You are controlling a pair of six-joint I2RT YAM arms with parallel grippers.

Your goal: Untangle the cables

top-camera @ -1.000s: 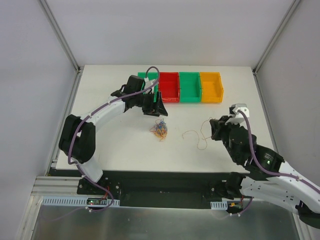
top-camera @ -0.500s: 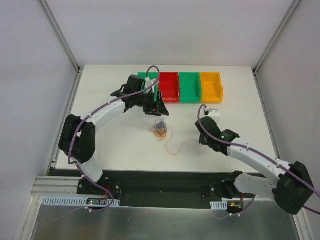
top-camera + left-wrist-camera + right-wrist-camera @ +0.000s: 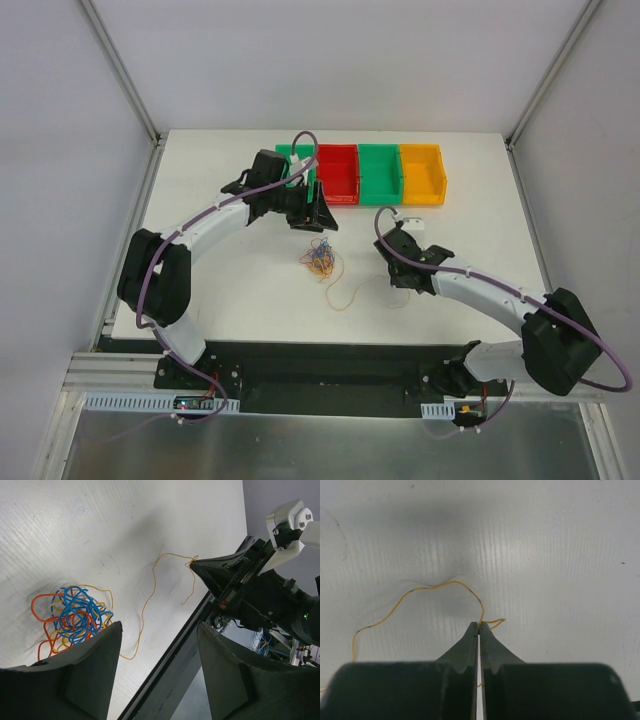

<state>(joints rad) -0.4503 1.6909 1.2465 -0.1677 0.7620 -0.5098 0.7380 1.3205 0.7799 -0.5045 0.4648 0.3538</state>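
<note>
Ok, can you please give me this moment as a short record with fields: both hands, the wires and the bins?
left hand: open, near the tangle, holds nothing
right hand: shut on the loose wire
loose wire: thin, orange-yellow, lies curved on the table
tangle: orange and blue wires curled together
bins: green bin, red bin, green bin, orange bin in a row at the far side

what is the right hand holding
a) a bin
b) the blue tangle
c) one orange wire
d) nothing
c: the right wrist view shows the right hand shut on a thin orange wire, while the tangle lies apart under the left hand.
</note>
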